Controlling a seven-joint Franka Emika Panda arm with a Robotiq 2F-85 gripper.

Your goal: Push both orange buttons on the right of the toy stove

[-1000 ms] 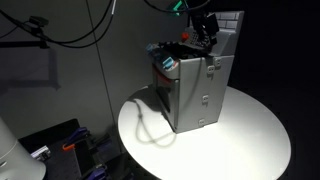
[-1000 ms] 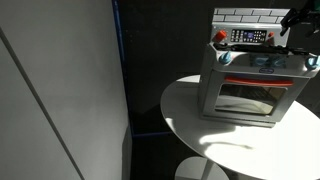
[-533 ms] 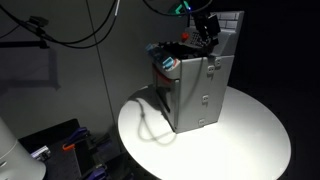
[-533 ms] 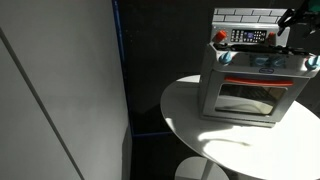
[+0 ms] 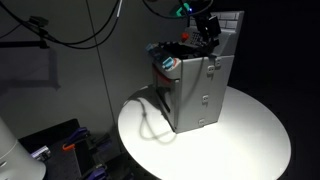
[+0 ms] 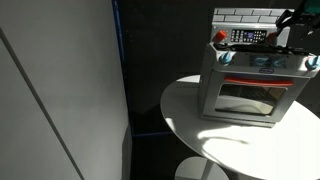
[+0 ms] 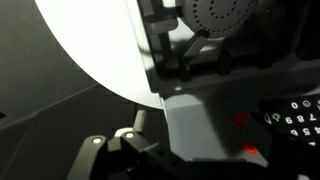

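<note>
On white desk (image 5: 255, 135): toy stove (image 5: 195, 95) with orange buttons (image 7: 241, 121); hand (image 5: 208, 38) over its top (grip width: cannot tell).

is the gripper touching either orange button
Cannot tell. In an exterior view the gripper hangs low over the stove, but too small and dark; the wrist view shows buttons, no clear contact.

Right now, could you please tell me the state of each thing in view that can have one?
toy stove, upright on the round table.
oven door, shut.
orange buttons, both uncovered in the wrist view; pressed or not, cannot tell.
gripper, over the stove's top near the back panel; open or shut, cannot tell.
</note>
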